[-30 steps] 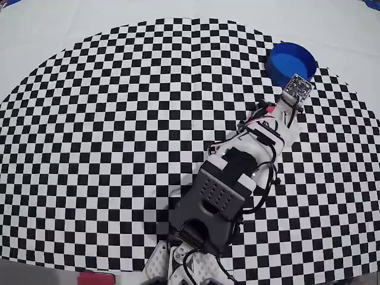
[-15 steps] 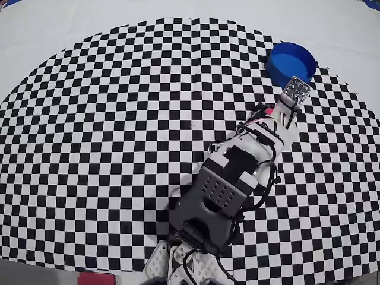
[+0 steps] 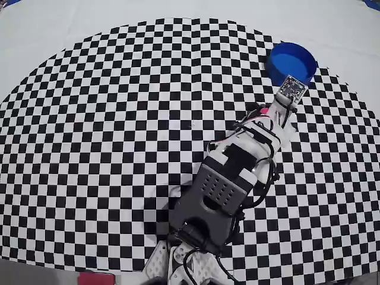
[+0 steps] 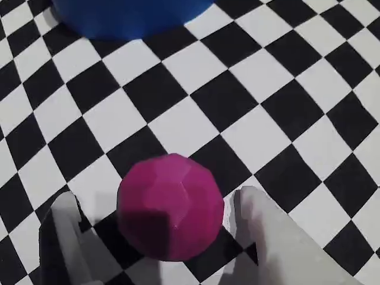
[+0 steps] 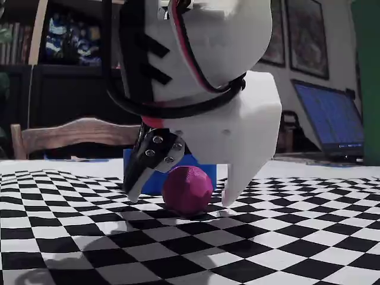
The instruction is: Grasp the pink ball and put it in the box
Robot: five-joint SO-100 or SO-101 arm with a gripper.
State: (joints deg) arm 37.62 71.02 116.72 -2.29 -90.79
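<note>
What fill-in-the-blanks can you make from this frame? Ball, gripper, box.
1. The pink ball lies on the checkered ___.
2. The gripper has one finger on each ___ of the ball.
3. In the wrist view, the box is ___ in colour.

Missing words: cloth; side; blue.

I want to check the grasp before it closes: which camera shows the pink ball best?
The wrist view: the pink ball fills the lower middle, between the open gripper fingers, all of it in view. The fixed view shows it from the side, on the cloth between the fingertips. In the overhead view the arm hides it.
</note>
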